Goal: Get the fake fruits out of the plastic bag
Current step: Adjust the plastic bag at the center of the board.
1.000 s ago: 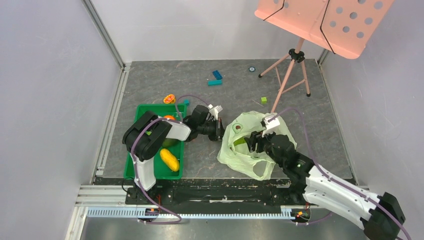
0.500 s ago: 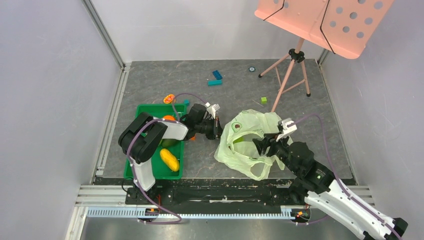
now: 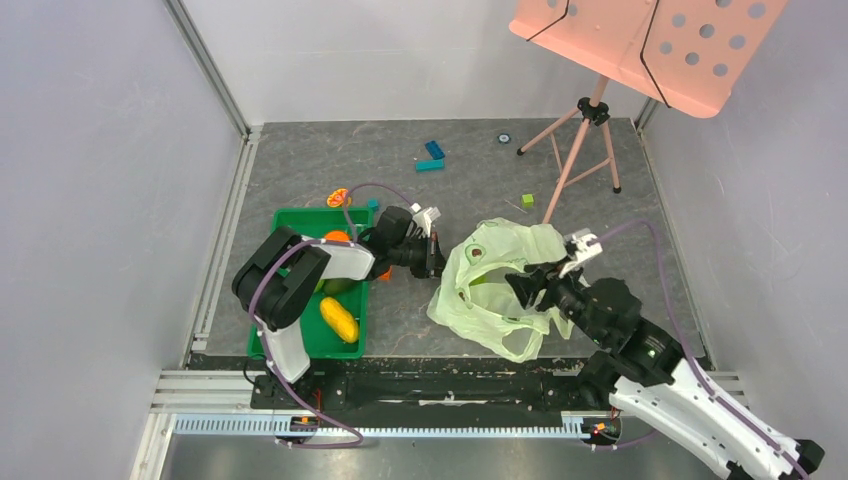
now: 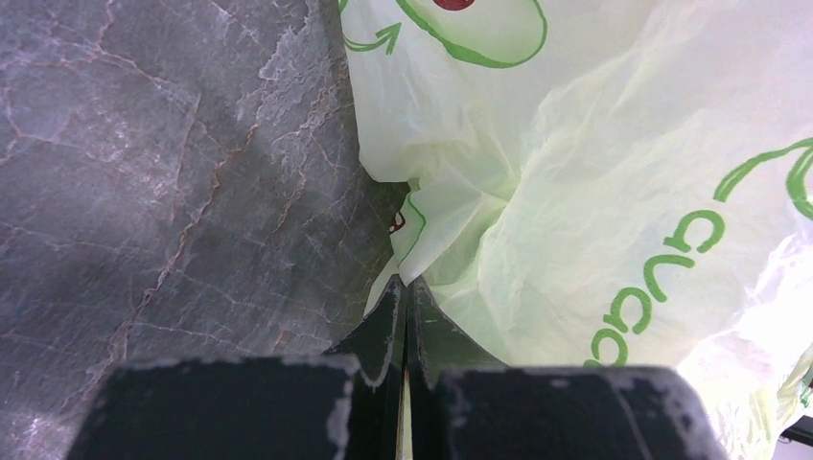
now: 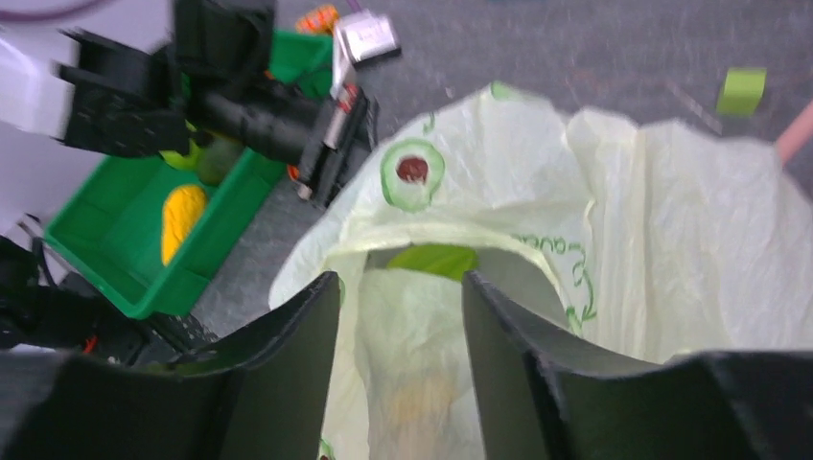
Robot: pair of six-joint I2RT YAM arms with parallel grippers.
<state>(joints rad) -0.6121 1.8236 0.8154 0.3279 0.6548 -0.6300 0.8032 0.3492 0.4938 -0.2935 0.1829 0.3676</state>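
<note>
One plastic bag (image 3: 478,318), pale green with avocado prints, lies on the grey bench (image 3: 470,195) near the middle, right of the tray, with its mouth gaping. One green tray (image 3: 262,338) sits on the near left. At least five fake fruits show. Four are in the tray: a yellow oblong one (image 3: 338,319) at the near end, a round orange one (image 3: 337,237) at the far end, and a dark green and a light green one (image 3: 340,286) between them, partly hidden under the left arm. One light green fruit (image 5: 436,259) is inside the bag, seen through the mouth. A yellowish blur lower in the bag is too unclear to call. The left gripper (image 4: 405,292) is at the bag's left edge with its jaws clenched on a pinched fold of the film. The right gripper (image 5: 401,287) is at the bag's right side, facing the mouth, with its jaws apart; bag film lies between them and no clamp on it is visible. One flat orange curved piece (image 3: 339,197) lies just beyond the tray's far edge, with one small teal bit (image 3: 372,204) beside it. Three loose building blocks are farther out: blue (image 3: 434,150) and teal (image 3: 429,165) together at the far middle, light green (image 3: 527,200) far right of the bag. One pink music stand (image 3: 650,45) stands on its tripod at the far right.
</note>
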